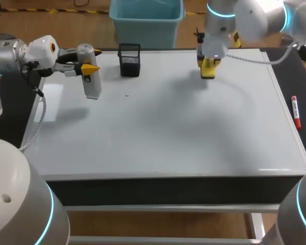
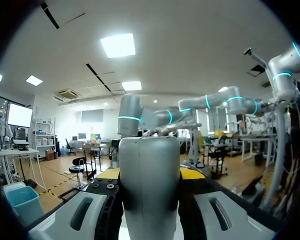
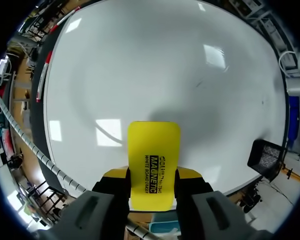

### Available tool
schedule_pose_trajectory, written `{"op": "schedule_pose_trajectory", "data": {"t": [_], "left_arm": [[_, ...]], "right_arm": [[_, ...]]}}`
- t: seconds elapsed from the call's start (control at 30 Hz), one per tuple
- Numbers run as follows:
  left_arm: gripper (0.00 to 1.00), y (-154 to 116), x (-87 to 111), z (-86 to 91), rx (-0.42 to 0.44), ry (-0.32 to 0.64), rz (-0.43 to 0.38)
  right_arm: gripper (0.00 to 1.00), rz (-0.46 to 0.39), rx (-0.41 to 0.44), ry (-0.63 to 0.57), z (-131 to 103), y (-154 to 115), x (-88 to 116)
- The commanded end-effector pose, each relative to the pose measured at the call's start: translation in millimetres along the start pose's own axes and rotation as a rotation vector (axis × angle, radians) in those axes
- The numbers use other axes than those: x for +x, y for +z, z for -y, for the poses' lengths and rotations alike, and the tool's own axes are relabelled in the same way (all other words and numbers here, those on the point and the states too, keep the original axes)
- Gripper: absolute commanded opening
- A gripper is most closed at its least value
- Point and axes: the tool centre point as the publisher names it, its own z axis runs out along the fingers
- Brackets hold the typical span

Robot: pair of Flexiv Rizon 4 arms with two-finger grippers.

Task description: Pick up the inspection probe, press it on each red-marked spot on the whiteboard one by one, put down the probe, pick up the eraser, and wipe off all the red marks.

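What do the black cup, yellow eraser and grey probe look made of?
Black square cup: see-through gridded walls, likely matt-coated wire mesh.
Yellow rectangular eraser: smooth, faintly glossy shell, probably moulded plastic.
Grey cylindrical probe: satin surface with soft highlights; plastic or painted metal, cannot tell which.

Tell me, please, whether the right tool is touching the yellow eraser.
Touching. The right wrist view shows the right tool pressed against the yellow eraser from both sides, with no gap showing on either side.
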Motion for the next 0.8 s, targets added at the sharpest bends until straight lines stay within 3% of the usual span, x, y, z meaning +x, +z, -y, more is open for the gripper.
{"op": "schedule_pose_trajectory", "data": {"t": [0.03,0.8], "left_arm": [[0.0,0.0,-1.0,0.5,0.002,0.0,-0.002],[0.0,0.0,-1.0,0.5,0.002,0.0,-0.002]], "right_arm": [[0.0,-0.006,-0.041,-0.01,13.7,8.3,-3.9],[0.0,-0.021,-0.101,-0.034,33.2,37.1,-18.0]]}}
